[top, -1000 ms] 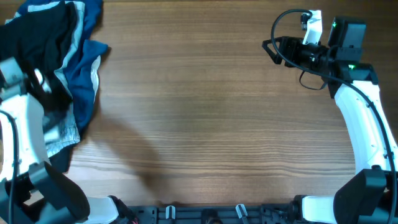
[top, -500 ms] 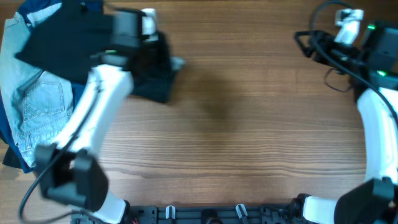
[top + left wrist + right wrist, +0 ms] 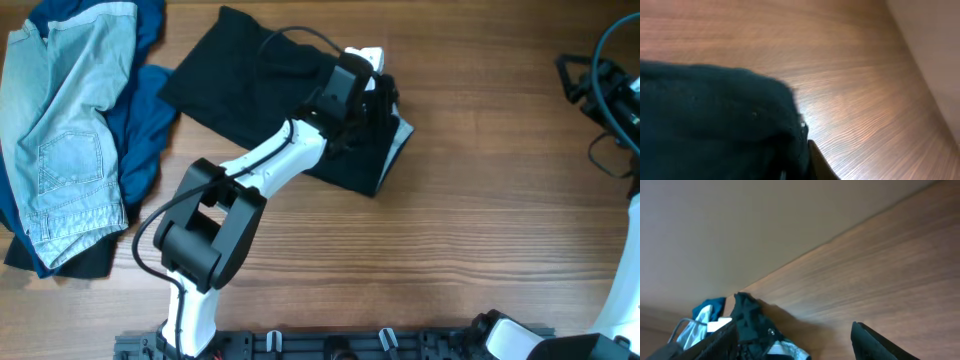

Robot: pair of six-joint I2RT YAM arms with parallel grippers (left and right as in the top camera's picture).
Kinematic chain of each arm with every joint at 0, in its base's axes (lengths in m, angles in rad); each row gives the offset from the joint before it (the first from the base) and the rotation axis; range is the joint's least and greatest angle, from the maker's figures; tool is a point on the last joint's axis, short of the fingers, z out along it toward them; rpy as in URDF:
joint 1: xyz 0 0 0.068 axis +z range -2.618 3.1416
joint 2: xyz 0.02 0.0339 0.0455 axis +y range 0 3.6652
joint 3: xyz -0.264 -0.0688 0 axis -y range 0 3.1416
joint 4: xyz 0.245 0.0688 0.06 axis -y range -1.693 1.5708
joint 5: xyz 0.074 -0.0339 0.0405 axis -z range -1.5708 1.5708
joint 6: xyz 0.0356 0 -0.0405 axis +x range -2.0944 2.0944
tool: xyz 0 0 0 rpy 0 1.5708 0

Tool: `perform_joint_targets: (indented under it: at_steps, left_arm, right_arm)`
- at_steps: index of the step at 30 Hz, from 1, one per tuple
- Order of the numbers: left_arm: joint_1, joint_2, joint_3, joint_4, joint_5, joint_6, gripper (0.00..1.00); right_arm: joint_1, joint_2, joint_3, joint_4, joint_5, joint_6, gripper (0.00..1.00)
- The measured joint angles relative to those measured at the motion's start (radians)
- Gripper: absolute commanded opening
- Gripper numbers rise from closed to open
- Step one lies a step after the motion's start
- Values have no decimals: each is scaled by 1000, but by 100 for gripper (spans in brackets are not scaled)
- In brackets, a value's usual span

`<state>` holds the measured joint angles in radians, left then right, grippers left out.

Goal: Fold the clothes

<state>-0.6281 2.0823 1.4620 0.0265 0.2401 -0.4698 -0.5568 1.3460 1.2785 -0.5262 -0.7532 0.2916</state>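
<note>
The black shorts (image 3: 250,95) lie spread out at the table's upper middle, with the pale waistband (image 3: 400,135) turned up at their right end. My left gripper (image 3: 375,100) sits on that waist end. In the left wrist view black fabric (image 3: 715,125) covers the jaws and presses against the one fingertip (image 3: 816,161) that shows. The light-blue denim shorts (image 3: 60,130) lie at the far left on a dark-blue garment (image 3: 145,130). My right gripper (image 3: 790,345) stands open over bare wood and holds nothing. It is at the far right edge (image 3: 572,78) in the overhead view.
The left arm (image 3: 260,165) stretches across the table from its base (image 3: 195,300) at the front. The right arm's cables (image 3: 610,60) loop at the right edge. The right wrist view shows a plain wall (image 3: 765,220) behind the table.
My left arm swung from the pile at the far left to the table's middle, dragging the black shorts out flat. The right gripper drew back to the right edge.
</note>
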Motion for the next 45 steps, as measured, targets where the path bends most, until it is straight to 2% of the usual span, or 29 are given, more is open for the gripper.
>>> perform_joint_targets:
  at_steps: [1, 5, 11, 13, 14, 19, 21, 25, 27, 33, 39, 45]
  left_arm:
    - [-6, 0, 8, 0, -3, 4, 100]
    - [-21, 0, 64, -61, -9, 32, 100]
    - [16, -5, 207, -386, -14, 136, 100]
    - [50, -24, 229, -507, -23, 164, 100]
    - [55, -28, 229, -517, -23, 174, 100]
    - [220, -148, 234, -741, -54, 149, 100]
    - [310, -201, 240, -784, -63, 138, 100]
    - [471, -268, 257, -860, -82, 127, 100]
    - [500, -271, 260, -897, -87, 128, 100]
    - [490, -267, 257, -971, -109, 152, 100]
    - [484, -267, 257, -989, -138, 158, 100]
    - [484, -267, 257, -989, -146, 158, 100]
  right_arm:
    - [-9, 0, 0, -6, 0, 0, 78]
    - [-35, 0, 0, -21, -2, 0, 82]
    - [-35, 0, 0, -57, -12, -9, 82]
    - [-29, 0, 0, -103, -18, -34, 82]
    - [-19, 0, 0, -133, -21, -52, 82]
    - [89, 2, 0, -261, 0, -130, 82]
    - [155, 10, 0, -294, 29, -146, 78]
    - [319, 53, -19, -303, 110, -126, 78]
    - [378, 81, -45, -285, 139, -92, 78]
    - [559, 246, -148, -229, 179, -29, 76]
    - [757, 412, -171, -162, 180, -21, 72]
    - [843, 492, -171, -155, 242, 27, 68]
